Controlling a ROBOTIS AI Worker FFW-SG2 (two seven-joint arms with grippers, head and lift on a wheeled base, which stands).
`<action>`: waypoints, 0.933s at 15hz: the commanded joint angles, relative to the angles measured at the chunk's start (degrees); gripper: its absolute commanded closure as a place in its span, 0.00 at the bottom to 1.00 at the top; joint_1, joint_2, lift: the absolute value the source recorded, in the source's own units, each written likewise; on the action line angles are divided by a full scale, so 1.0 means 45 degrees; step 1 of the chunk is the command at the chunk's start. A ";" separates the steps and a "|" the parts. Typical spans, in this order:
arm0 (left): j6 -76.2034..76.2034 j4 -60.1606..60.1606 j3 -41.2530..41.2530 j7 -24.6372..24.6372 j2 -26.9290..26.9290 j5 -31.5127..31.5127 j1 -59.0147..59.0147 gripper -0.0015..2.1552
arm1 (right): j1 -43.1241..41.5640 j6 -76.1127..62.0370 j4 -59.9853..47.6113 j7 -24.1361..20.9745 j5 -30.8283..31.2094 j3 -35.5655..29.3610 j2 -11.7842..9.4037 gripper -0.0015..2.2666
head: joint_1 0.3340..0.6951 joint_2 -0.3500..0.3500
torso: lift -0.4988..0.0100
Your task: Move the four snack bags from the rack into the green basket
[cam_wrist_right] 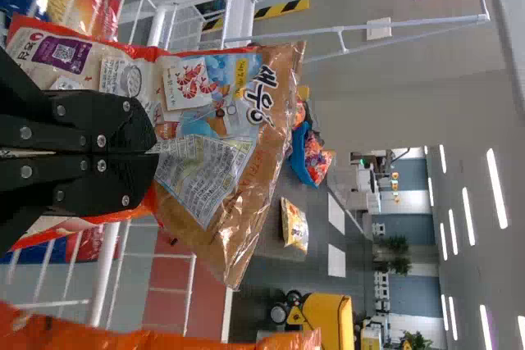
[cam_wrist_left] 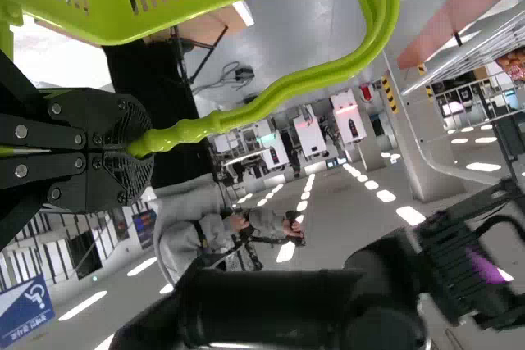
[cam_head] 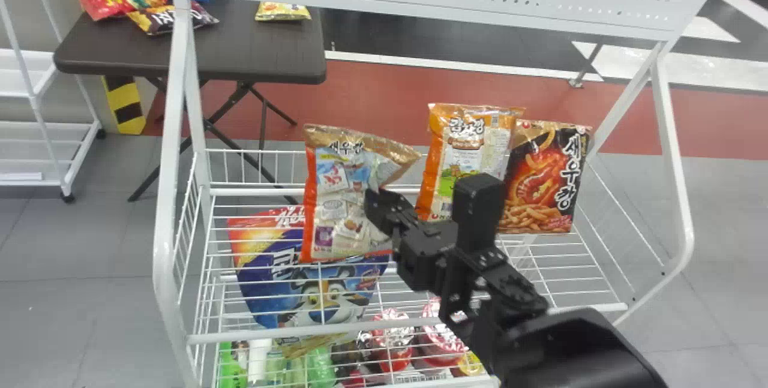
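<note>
Your rack (cam_head: 288, 335) stands square ahead, prob. so the R arm can get at the bags from the front; clock below = head view, dial centred on the wire shelf.

Green basket (cam_wrist_left: 197, 10) is in the L wrist view, carried by its handle (cam_wrist_left: 271, 92); L tool (cam_wrist_left: 138, 148) is clamped on that handle. Reason, I'd guess: keeps the basket's mouth free for your drop.

Held snack bag (cam_head: 336, 196), orange w/ gold top, is at approx. 10 o'clock on the rack. R tool (cam_wrist_right: 156, 153) is clamped on its film, in from the side nearer 3 o'clock. Prob. a pinch on loose film b/c it spares the contents; can't tell if the bottom touches the wires.

Orange bag (cam_head: 465, 154) is at 1 o'clock, black bag (cam_head: 540, 178) at 2, edges overlapping, stood up prob. for display & easy pinching. A 4th bag, mostly blue, is lower down at about 8.

Pointing: held bag's long axis runs near 12–6, gold end toward 12, loose top corner flopped toward 2, printed info panels facing your head cam. Orange bag: long axis approx. 12–6, top tipped a touch to 1, panel side to you. Black bag: same lean, top toward 1, picture side to you.

Next, you'd want the held one clear of the wires, then over to the basket; watch for film slipping.
</note>
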 commanded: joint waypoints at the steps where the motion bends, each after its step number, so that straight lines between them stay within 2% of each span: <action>1: 0.0000 -0.0003 0.0004 0.0016 -0.0047 -0.0022 0.0002 0.84 | 0.1927 0.2216 -0.2816 0.0303 0.0011 -0.0663 -0.0002 0.94 | 1.00 0.09 | 0.98; 4: 0.0000 -0.0003 0.0024 0.0016 -0.0067 -0.0042 0.0002 0.84 | 0.4545 0.5185 -0.5843 0.0987 -0.0086 -0.1679 -0.0002 0.94 | 1.00 0.00 | 0.98; 6: -0.0039 -0.0003 0.0004 0.0055 -0.0086 -0.0042 0.0002 0.84 | 0.5912 0.6709 -0.6781 0.1162 -0.0106 -0.2245 0.0037 0.94 | 1.00 0.00 | 0.98; 8: -0.0078 0.0016 0.0004 0.0075 -0.0106 -0.0042 0.0002 0.84 | 0.6127 0.9365 -0.6820 0.1455 0.0090 -0.2499 0.0076 0.94 | 1.00 0.00 | 0.98; 11: -0.0157 0.0036 -0.0054 0.0094 -0.0125 -0.0022 0.0002 0.84 | 0.6283 1.1709 -0.6116 0.1807 0.0109 -0.2441 0.0076 0.94 | 1.00 0.00 | 0.98; 14: -0.0196 0.0036 -0.0035 0.0075 -0.0125 -0.0022 0.0041 0.84 | 0.6283 1.1865 -0.4749 0.2237 -0.0008 -0.1620 0.0057 0.94 | 1.00 0.00 | 0.98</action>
